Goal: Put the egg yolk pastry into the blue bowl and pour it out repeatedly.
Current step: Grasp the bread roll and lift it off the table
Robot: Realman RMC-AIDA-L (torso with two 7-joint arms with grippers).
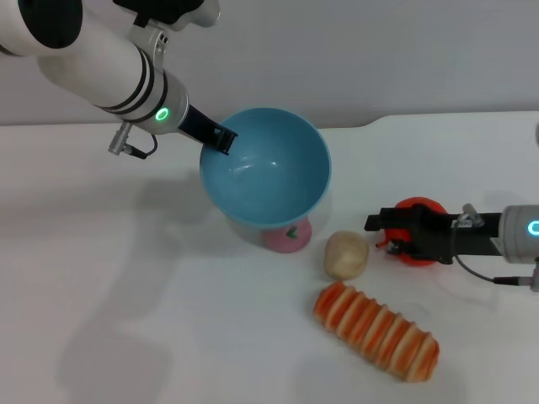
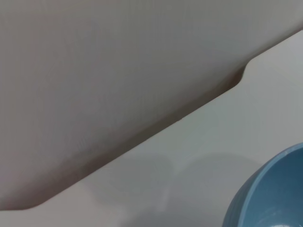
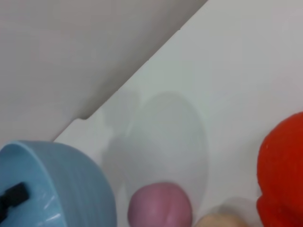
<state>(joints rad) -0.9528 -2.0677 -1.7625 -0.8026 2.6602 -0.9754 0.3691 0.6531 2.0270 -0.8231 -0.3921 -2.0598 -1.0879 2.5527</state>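
The blue bowl [image 1: 269, 168] hangs tilted above the table, its opening facing me and nothing inside it. My left gripper [image 1: 221, 139] is shut on its far-left rim; one black finger [image 3: 12, 196] shows inside the bowl [image 3: 52, 184] in the right wrist view. The bowl's rim and inside fill a corner of the left wrist view. The egg yolk pastry [image 1: 346, 255] lies on the table right of the bowl, also seen as a beige edge [image 3: 220, 221]. My right gripper [image 1: 379, 233] hovers open just right of the pastry, holding nothing.
A pink bun [image 1: 286, 238] sits under the bowl's lower rim. A red fruit [image 1: 418, 205] lies behind my right gripper's fingers. A long orange-and-cream striped bread [image 1: 376, 331] rests near the front. The white table's back edge [image 1: 370, 124] has a step.
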